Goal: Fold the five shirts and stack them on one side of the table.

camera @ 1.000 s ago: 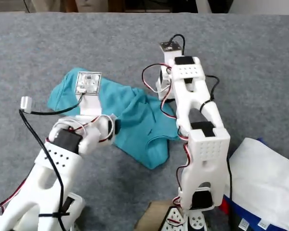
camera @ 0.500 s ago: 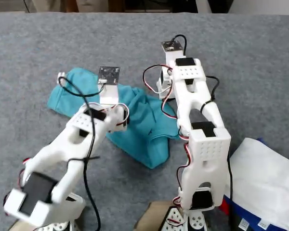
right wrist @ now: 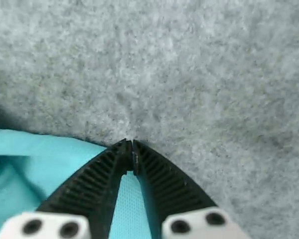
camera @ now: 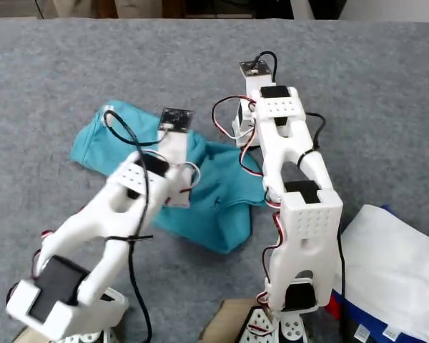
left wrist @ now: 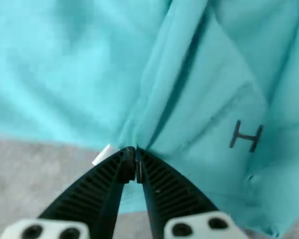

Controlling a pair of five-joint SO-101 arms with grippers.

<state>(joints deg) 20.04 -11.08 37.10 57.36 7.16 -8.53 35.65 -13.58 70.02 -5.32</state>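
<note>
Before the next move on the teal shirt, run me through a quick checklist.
1. Left gripper shut on a fold of the teal shirt: ok.
2. Right gripper shut at the shirt's edge, cloth pinched: cannot tell.
3. Shirt lying flat: not ok, bunched and creased.
4. Shirt fully on the table: ok.
5. White bag apart from the shirt: ok.

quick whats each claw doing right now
left claw: closed, pinching the shirt.
right claw: closed, nothing visibly held, tips at the shirt's edge.
</note>
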